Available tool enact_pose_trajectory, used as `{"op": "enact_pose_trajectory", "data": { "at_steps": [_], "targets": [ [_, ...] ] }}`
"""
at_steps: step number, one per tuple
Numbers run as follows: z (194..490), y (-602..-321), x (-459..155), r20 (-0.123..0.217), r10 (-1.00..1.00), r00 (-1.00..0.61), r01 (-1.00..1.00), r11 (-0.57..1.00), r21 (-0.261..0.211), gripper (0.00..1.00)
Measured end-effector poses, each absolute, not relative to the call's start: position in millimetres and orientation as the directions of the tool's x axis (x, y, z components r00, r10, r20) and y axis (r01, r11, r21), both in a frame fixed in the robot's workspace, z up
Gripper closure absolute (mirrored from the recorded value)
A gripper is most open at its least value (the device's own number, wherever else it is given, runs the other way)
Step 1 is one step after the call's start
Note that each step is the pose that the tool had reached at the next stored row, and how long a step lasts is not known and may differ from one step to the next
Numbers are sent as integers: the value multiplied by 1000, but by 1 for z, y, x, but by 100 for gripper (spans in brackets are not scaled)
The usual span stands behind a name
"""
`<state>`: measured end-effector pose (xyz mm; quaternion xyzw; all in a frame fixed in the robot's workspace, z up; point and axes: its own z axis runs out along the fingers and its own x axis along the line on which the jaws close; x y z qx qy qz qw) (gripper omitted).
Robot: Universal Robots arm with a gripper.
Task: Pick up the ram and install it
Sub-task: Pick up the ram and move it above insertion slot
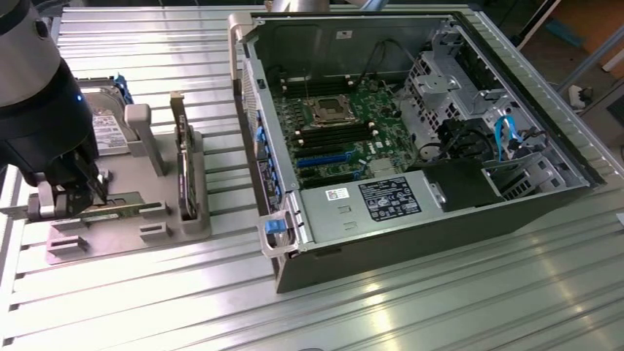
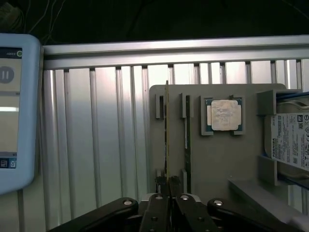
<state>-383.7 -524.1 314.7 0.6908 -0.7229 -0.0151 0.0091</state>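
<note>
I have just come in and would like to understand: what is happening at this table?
A robot arm has its hand down at the ram, a thin green stick held on edge in the gripper above the grey holder. The ram is already lifted out. Toward the exterior view's right, the open computer case lies with its motherboard exposed.

Arm (image 1: 34, 110): grey cyl. shell up top, black wrist section above gripper (image 1: 69, 194), sm. blue light (image 1: 78, 99) on its side. Gripper body matte black, angular linkage bars either side, four round silver pivot screws (image 2: 128, 203); fingers (image 2: 157, 212) black w/ sm. dark dots.
</note>
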Motion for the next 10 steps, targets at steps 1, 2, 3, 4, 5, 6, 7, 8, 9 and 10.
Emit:
{"op": "enact_pose_trajectory", "data": {
  "at_steps": [1,2,3,4,5,6,7,8,9,10],
  "targets": [
    [317,-524,-384,-8,-999,-46,-998,45,34,88],
    [319,-524,-384,-8,-999,-46,-998,45,34,88],
    [322,-524,-384,-8,-999,-46,-998,45,34,88],
    [323,-524,-384,-8,-999,-46,-998,45,34,88],
    [324,-524,-384,-8,-999,-46,-998,45,34,88],
    [326,-524,-384,-8,-999,-46,-998,45,34,88],
    [327,-524,-384,-8,-999,-46,-998,45,34,88],
    [329,-524,-384,-8,-999,-46,-998,45,34,88],
    [330,-524,-384,-8,-999,-46,-998,45,35,88],
    [331,-524,-384,-8,-999,-46,-998,45,34,88]
  ]
}}
